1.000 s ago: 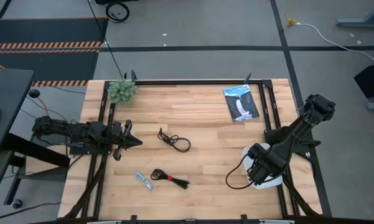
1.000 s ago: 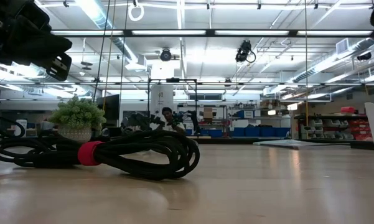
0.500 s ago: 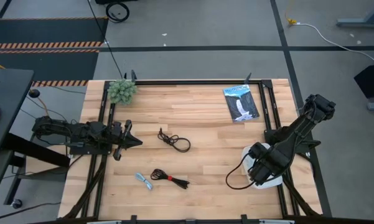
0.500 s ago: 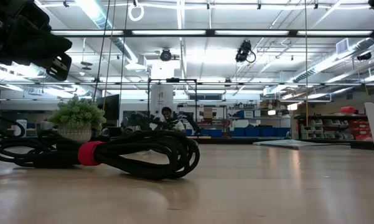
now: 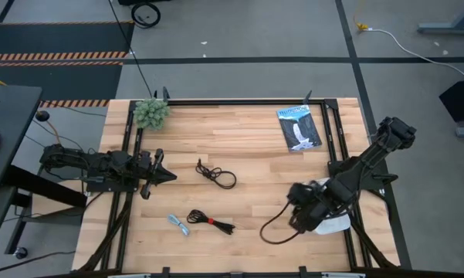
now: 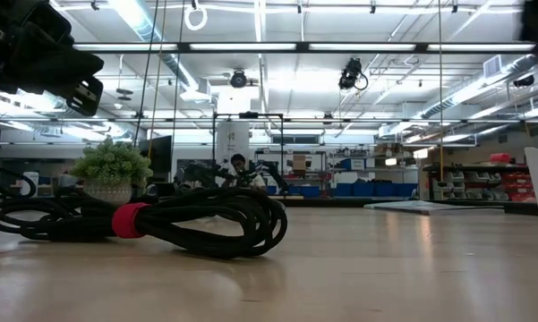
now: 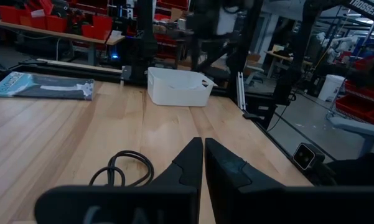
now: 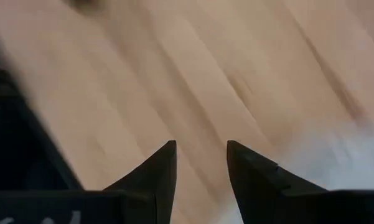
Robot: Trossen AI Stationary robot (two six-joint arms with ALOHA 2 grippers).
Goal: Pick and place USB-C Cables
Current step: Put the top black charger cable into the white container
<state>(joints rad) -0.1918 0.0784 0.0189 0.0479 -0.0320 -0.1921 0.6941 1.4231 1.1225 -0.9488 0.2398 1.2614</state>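
Note:
A plain black USB-C cable (image 5: 217, 176) lies looped mid-table and shows in the left wrist view (image 7: 124, 168). The black cable with a red band (image 5: 209, 221) (image 6: 161, 224) and the pale blue cable (image 5: 179, 225) lie near the near edge. The white-grey cable does not show. My left gripper (image 5: 168, 176) (image 7: 203, 143) is shut and hovers left of the plain black cable. My right gripper (image 5: 298, 207) (image 8: 199, 149) is open and points down over bare wood, just left of the white tray (image 5: 336, 225).
A dark blue flat packet (image 5: 299, 127) lies at the far right. A small potted plant (image 5: 150, 113) stands at the far left corner. Dark frame rails run along the table's sides. A wire loop (image 5: 274, 230) hangs from my right wrist. Bare wood lies between the cables and the tray.
My right gripper has moved from above the tray toward the table's left, out over the bare wood, its wire loop swinging along with it. The left arm and the cables have kept still.

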